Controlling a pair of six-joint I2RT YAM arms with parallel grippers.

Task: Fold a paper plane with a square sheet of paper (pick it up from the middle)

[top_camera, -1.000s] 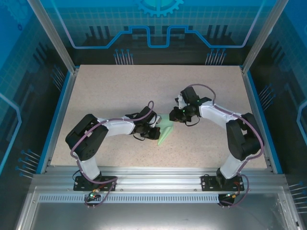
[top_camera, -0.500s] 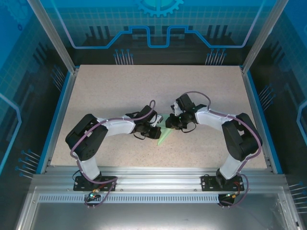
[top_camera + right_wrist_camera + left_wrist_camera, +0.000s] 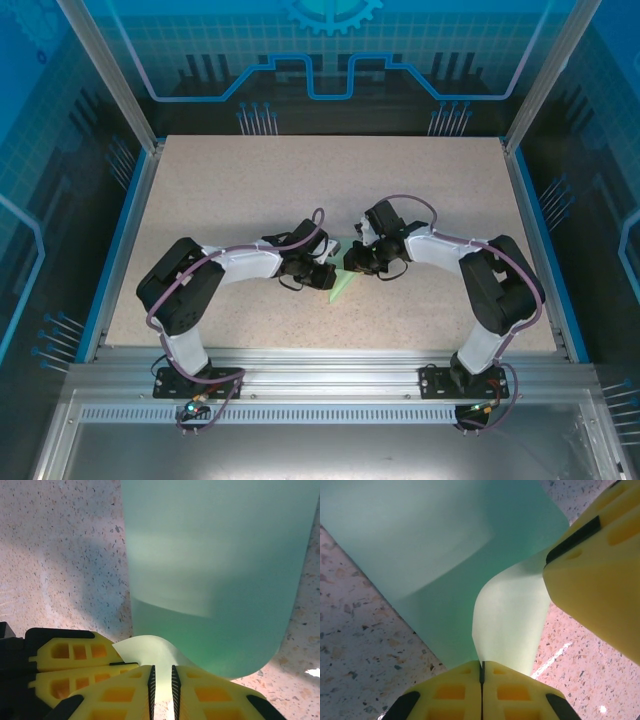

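From above, the left gripper [image 3: 325,276] and right gripper [image 3: 353,262] cover most of the paper [image 3: 341,287]. Its creases are too small to read. In both wrist views the paper is blurred and runs off the top edge, and the bottom edge cuts off the fingers [image 3: 210,692].

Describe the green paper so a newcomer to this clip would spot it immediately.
Look at the speckled table, near its middle where the two arms meet. Between the left gripper and right gripper lies the paper, pinched by the left one only. It is the one pale mint-green, pointed thing among black arms and yellow fingers.
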